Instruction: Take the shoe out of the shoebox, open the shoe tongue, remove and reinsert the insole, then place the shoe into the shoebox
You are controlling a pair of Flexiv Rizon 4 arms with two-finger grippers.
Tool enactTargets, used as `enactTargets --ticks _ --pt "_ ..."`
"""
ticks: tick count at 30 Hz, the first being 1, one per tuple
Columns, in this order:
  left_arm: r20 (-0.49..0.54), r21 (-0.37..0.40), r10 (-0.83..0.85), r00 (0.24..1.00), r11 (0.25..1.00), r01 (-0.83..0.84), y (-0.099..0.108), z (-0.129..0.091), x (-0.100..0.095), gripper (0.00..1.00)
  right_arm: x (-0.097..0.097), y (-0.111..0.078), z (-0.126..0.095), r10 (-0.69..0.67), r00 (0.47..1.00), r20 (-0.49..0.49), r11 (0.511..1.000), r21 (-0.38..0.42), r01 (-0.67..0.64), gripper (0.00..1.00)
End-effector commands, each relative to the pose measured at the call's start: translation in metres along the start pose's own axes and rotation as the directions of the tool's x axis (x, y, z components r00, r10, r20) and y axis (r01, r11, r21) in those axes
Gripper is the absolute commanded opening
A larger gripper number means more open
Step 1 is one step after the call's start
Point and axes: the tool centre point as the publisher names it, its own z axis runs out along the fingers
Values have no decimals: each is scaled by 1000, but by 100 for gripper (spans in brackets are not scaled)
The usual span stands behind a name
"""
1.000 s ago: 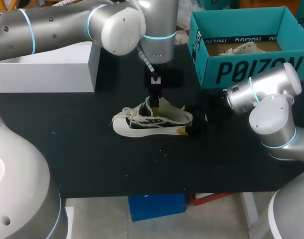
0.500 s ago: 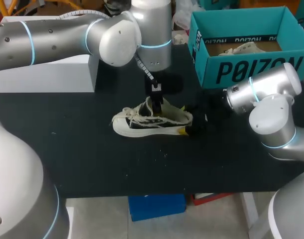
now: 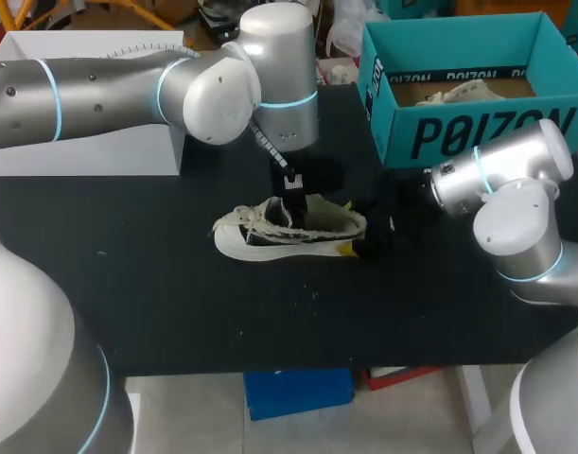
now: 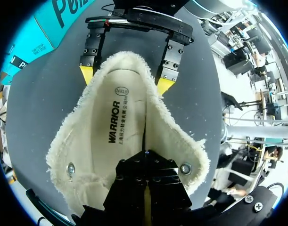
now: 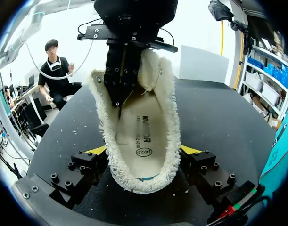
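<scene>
Right wrist view: fleecy, oval-mouthed shoe (image 5: 139, 136).

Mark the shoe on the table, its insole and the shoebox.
shoe (image 3: 270, 236): head view, on its side panel.
insole (image 4: 119, 128): left wrist view, on its printed middle.
shoebox (image 3: 459, 134): head view, on its front wall.
</scene>
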Motion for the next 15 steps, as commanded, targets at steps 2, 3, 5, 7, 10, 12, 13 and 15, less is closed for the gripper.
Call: enactTargets --ticks 2,3,5,7,10,12,13,15 --pt "25 -3 -25 999 1000 25 -1 9 1 0 -2 -2 1 2 1000 1 1000 2 -2 0" --pt "29 3 -30 999 1000 30 0 9 1 0 -2 -2 1 2 1000 1 1000 2 -2 0" --pt "35 17 -35 999 999 35 1 10 2 0 -2 -2 1 2 1000 1 1000 2 -2 0" --pt "37 23 -37 999 999 36 1 10 2 0 -2 -2 1 2 1000 1 1000 2 -2 0" --pt "57 41 -32 998 999 30 2 9 4 0 -2 -2 1 2 1000 1 1000 2 -2 0" --pt "79 41 -21 997 999 18 2 8 6 47 -2 -2 1 2 1000 1 1000 2 -2 0" --pt "95 38 -13 995 999 10 1 7 7 66 -2 -2 1 2 1000 1 1000 2 -2 0" --pt "122 38 -20 992 999 15 2 7 9 82 -2 -2 1 2 1000 1 1000 2 -2 0"
